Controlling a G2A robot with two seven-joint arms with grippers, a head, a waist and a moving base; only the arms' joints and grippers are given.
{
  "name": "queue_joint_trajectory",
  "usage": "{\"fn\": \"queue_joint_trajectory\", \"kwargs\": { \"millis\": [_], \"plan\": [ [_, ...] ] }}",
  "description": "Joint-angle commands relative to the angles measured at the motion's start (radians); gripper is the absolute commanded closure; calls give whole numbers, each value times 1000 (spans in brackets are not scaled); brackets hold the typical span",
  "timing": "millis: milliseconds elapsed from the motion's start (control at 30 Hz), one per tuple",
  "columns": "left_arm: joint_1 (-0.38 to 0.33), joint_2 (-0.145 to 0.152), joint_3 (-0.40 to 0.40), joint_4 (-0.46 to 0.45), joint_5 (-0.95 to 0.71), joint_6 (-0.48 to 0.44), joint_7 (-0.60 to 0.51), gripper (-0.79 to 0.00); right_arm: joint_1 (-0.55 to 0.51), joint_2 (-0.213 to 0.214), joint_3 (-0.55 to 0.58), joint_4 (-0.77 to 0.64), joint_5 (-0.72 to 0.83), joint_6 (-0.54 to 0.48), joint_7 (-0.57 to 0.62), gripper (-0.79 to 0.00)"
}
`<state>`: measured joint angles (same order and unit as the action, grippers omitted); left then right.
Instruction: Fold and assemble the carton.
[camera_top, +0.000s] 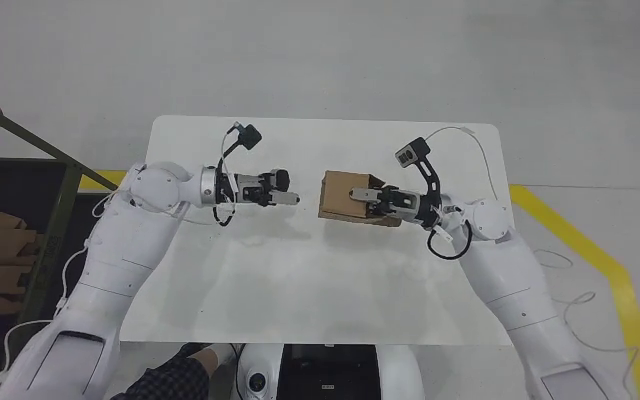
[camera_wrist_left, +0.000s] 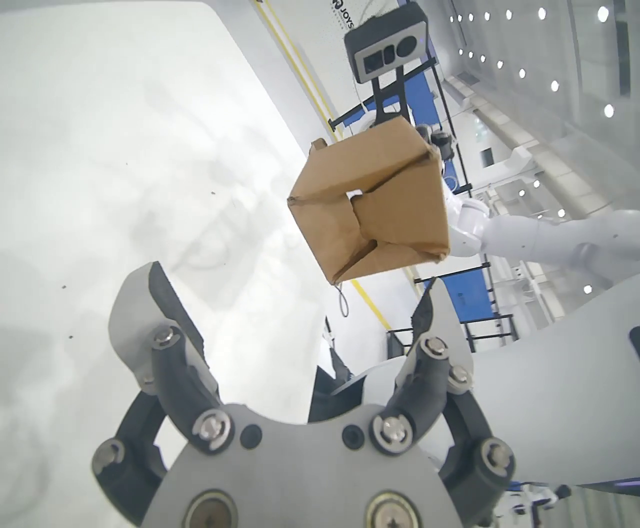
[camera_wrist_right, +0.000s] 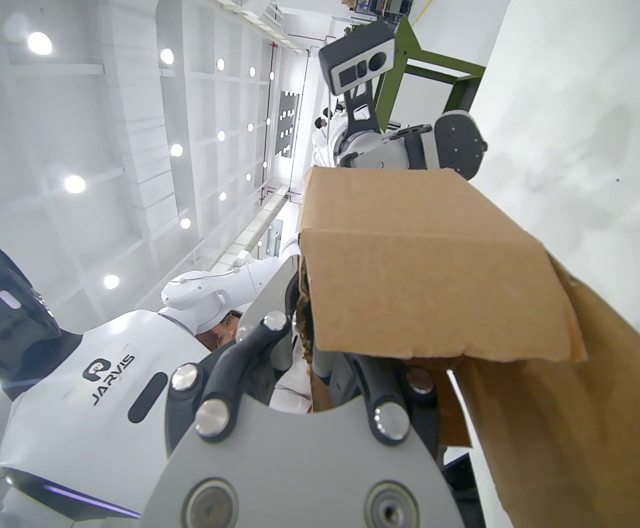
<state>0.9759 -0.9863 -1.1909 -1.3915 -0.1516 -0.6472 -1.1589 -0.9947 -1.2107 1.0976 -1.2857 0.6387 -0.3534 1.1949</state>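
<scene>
The brown carton (camera_top: 348, 196) is held up over the middle of the white table (camera_top: 300, 290), its folded bottom flaps facing my left arm (camera_wrist_left: 372, 215). My right gripper (camera_top: 378, 203) is shut on one wall of the carton (camera_wrist_right: 425, 270), one finger inside and one outside; an open flap hangs beside it. My left gripper (camera_top: 291, 198) stands open a short way to the left of the carton, nothing between its fingers (camera_wrist_left: 160, 310).
Dark shelving with cardboard (camera_top: 15, 240) stands off the table's left edge. A yellow floor line (camera_top: 570, 235) runs at the right. The near half of the table is bare.
</scene>
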Motion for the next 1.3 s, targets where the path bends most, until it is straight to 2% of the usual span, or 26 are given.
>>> {"fn": "queue_joint_trajectory", "kwargs": {
  "millis": [0, 233, 467, 567, 1000, 1067, 1133, 1233, 1267],
  "plan": [
    [22, 6, -18, -33, 53, -47, 33, -785, 10, 1, 7, 14, 16, 24, 18, 0],
    [103, 21, -55, -165, 300, -203, 190, -785, 39, 7, 33, 50, 49, 94, 53, 0],
    [130, 14, -44, -219, 510, -272, 356, -785, 44, 7, 31, 58, 39, 125, 43, 0],
    [127, 10, -49, -228, 593, -295, 440, -785, 43, 7, 31, 58, 34, 118, 26, 0],
    [127, 10, -49, -228, 593, -295, 440, -785, 41, 7, 31, 57, 32, 120, 20, 0],
    [125, 10, -51, -233, 661, -263, 443, -785, 33, 8, 26, 42, 18, 137, 18, 0],
    [113, 8, -55, -218, 737, -282, 497, -785, 31, 8, 25, 47, 23, 149, 27, 0],
    [92, -1, -48, -176, 892, -365, 636, -785, 39, 7, 19, 67, 35, 158, 46, 0],
    [83, -4, -35, -176, 951, -365, 688, -785, 42, 6, 17, 75, 37, 156, 49, 0]
  ]
}}
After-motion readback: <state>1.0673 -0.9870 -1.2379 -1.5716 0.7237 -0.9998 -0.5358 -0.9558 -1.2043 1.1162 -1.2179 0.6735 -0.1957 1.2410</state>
